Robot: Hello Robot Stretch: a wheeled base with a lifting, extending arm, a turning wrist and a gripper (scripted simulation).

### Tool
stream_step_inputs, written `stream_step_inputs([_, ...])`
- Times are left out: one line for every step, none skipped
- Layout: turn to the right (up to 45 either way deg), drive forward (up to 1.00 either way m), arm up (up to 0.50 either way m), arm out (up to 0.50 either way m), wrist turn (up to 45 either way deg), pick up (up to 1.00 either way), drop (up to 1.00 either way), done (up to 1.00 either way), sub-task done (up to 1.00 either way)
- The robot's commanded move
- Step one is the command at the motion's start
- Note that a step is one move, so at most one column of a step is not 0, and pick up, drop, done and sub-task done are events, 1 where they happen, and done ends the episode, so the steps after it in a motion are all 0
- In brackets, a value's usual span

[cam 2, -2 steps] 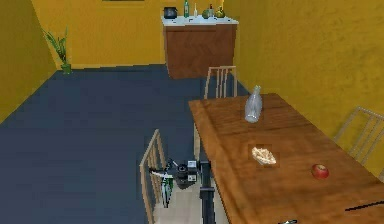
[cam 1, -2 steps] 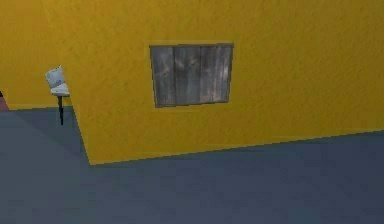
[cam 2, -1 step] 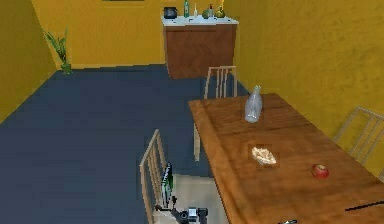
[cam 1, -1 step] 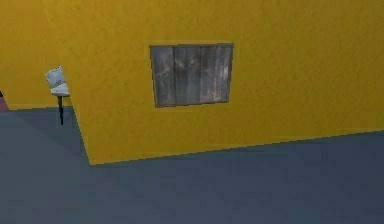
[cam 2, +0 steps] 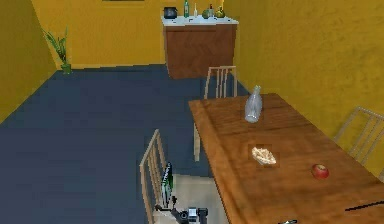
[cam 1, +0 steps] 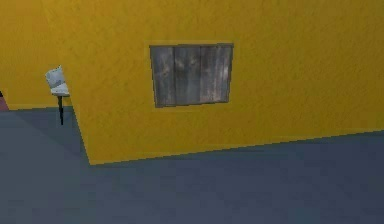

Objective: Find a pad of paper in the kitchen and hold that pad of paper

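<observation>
Gripper point(cam 2: 168, 186): down at the bottom edge of the arm side view, just left of centre. It has a dark body with thin fingers reaching up the frame, and the white marked squares point(cam 2: 190, 213) sit just to its right.
Grip: cannot tell whether it has hold of anything, because a chair back stands right behind the fingers.
Pad of paper: cannot tell where it lies; none of the small shapes on the tabletop reads clearly as a pad.
Table point(cam 2: 300, 130): wooden, taking up the lower right of the arm side view and running off the bottom right corner.
On the table: a clear bottle point(cam 2: 254, 104) stands upright near the far end. A pale bread-like lump point(cam 2: 264, 155) lies mid-table, and a small red round thing point(cam 2: 320, 171) is lower right of it. All three are apart from one another.
Chairs: the near chair point(cam 2: 152, 165) is bottom centre, just left of the table. The far chair point(cam 2: 221, 80) is at the table's upper end, and the side chair point(cam 2: 360, 128) is at the right edge.
Cabinet point(cam 2: 200, 50): upper centre, brown with a white top, bottles standing on it, against the yellow wall.
Plant point(cam 2: 58, 48): upper left corner.
Forward view: a yellow wall point(cam 1: 300, 110) with a grey-planked window point(cam 1: 191, 75) upper centre. A small white thing on a dark post point(cam 1: 57, 82) is at the left, with dark floor point(cam 1: 250, 190) below.
</observation>
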Motion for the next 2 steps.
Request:
stream_step_inputs([0.0, 0.00, 0.10, 0.00, 0.0, 0.00, 0.00, 0.00, 0.00])
stream_step_inputs([0.0, 0.00, 0.00, 0.00, 0.0, 0.00, 0.00, 1.00, 0.00])
